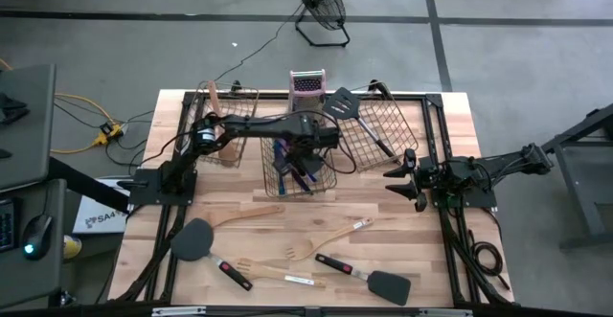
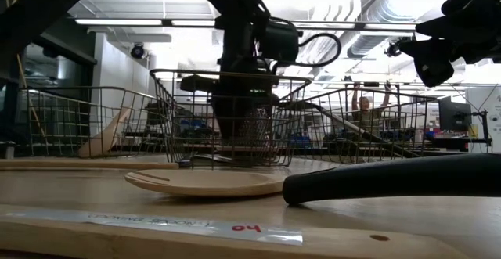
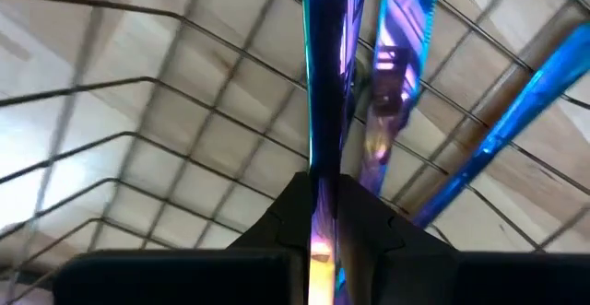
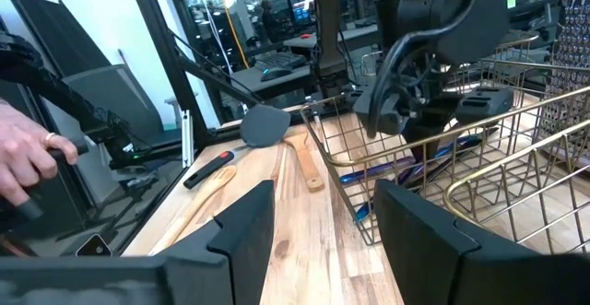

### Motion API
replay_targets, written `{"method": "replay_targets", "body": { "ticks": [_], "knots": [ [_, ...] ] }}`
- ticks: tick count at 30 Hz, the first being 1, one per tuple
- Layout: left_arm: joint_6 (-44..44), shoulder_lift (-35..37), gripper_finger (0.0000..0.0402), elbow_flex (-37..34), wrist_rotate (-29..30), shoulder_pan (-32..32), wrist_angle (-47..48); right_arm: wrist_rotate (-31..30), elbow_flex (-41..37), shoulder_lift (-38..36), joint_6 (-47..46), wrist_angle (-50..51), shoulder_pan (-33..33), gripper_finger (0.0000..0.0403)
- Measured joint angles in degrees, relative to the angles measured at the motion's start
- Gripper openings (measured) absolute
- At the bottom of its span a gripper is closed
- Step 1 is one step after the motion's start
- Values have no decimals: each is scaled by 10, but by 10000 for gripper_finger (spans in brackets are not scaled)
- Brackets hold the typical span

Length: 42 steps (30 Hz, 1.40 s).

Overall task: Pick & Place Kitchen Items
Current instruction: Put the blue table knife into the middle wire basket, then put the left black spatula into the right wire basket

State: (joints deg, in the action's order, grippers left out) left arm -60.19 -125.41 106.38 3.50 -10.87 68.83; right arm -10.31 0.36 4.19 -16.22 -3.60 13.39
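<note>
Purple-blue knife (image 3: 324,93) is pinched tight in the left gripper (image 3: 323,204) down inside the middle basket (image 1: 271,178), so it might snag the wires or slip out, while the right gripper (image 4: 318,222) idles partly open.

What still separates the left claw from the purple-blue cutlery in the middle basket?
Nothing visible: the left claw is down inside the middle basket, shut on one cutlery piece. The right claw waits open beside the right basket.
</note>
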Motion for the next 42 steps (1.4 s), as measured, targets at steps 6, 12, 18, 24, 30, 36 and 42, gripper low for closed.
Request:
{"method": "replay_targets", "body": {
  "ticks": [6, 12, 18, 24, 30, 36, 42],
  "knots": [
    [0, -4, 25, 0, 0, 0, -2, 0, 0, 0, 0, 0, 0, 180],
    [0, -4, 43, 0, -1, 0, -3, 0, 0, 0, 0, 0, 0, 180],
    [0, -4, 74, 0, -1, 0, -2, 0, 0, 0, 0, 0, 0, 180],
    [0, -4, 65, 0, 1, 0, -2, 0, 0, 0, 0, 0, 0, 180],
    [0, 6, 42, 0, 44, 9, 1, 0, 0, 0, 0, 0, 0, 180],
    [20, 49, 10, 0, 46, 16, -3, 0, 0, 0, 0, 0, 0, 180],
    [114, 98, 3, 1, 47, 20, 1, 0, 0, 0, 0, 0, 0, 180]
  ]
}}
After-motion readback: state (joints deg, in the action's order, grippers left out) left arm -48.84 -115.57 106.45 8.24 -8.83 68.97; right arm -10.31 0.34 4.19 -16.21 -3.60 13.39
